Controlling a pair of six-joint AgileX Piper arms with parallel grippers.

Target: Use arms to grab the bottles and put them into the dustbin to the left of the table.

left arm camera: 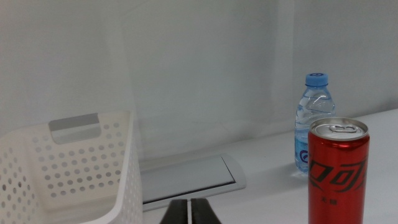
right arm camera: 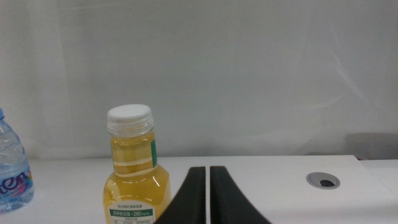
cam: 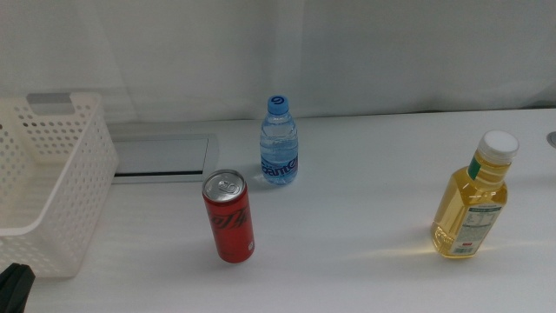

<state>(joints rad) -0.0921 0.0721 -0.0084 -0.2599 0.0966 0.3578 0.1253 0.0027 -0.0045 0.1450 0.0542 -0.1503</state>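
Three containers stand upright on the white table (cam: 365, 252): a red soda can (cam: 228, 216) near the middle front, a small clear water bottle (cam: 279, 141) with a blue cap behind it, and a yellow-liquid bottle (cam: 473, 196) with a white cap at the right. The white perforated dustbin (cam: 52, 174) sits at the left edge. My left gripper (left arm camera: 191, 202) is shut and empty, raised at the front left, with the can (left arm camera: 337, 171) and the dustbin (left arm camera: 68, 168) ahead of it. Shut and empty as well, my right gripper (right arm camera: 208, 171) waits beside the yellow bottle (right arm camera: 132, 168).
A recessed grey panel (cam: 161, 158) lies between the dustbin and the water bottle. A round grey hole (right arm camera: 323, 180) sits in the tabletop at the far right. A pale curtain closes the back. A dark bit of the left arm (cam: 13, 283) shows at the bottom left corner.
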